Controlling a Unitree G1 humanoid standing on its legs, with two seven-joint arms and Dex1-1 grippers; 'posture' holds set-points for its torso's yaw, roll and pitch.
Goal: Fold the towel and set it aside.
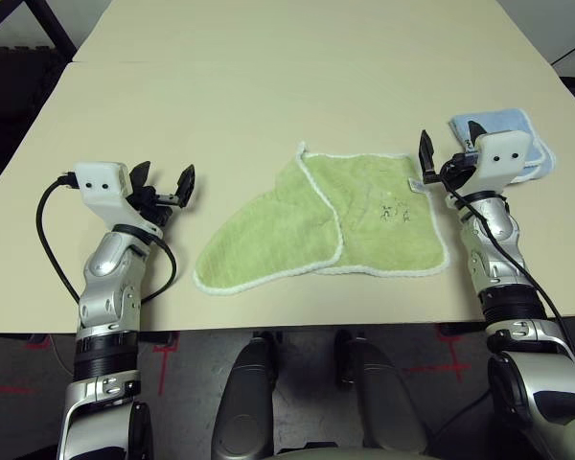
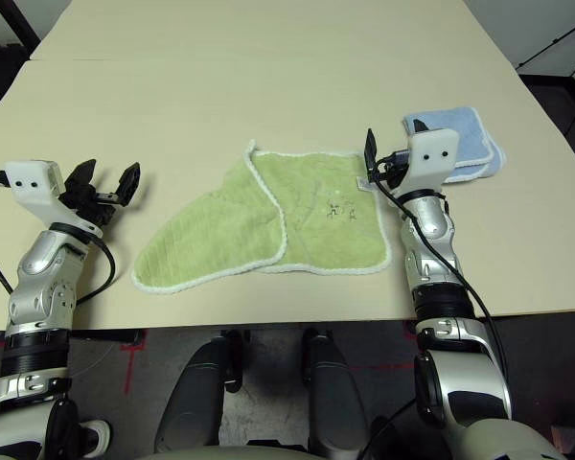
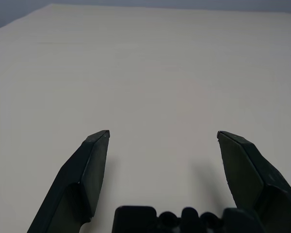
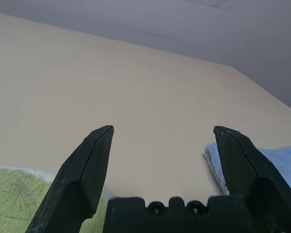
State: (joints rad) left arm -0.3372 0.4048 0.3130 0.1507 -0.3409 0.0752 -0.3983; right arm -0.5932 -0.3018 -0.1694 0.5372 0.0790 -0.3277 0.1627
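Towel, light green with white edging, lies near the front edge of the tabletop, about midway along it. It is not flat: the left part is flopped over at an angle, so one layer overlaps the other along a curved white hem, and the outline is irregular. Dark embroidered mark faces up on the right part.

Left tool: released, fingers spread wide, nothing between them; it hangs over bare tabletop, well apart from the towel's left end. Right tool: also released and empty, just beside the towel's right edge, between it and a folded light blue towel near the right edge of the tabletop.

Judgement: folding not yet properly begun; current overlap is skewed.

Risks from here:
- Right tool pinches blue cloth instead of green, or snags both, since they lie close together.
- Grasp takes only the upper layer at the overlap; the lower layer drags and the fold comes out crooked.
- Terry pile is soft and may bunch under closing fingers.
- Pull toward the front edge could slide the towel off the tabletop.
- The two tools start at unequal distances, so lifts may be uneven.
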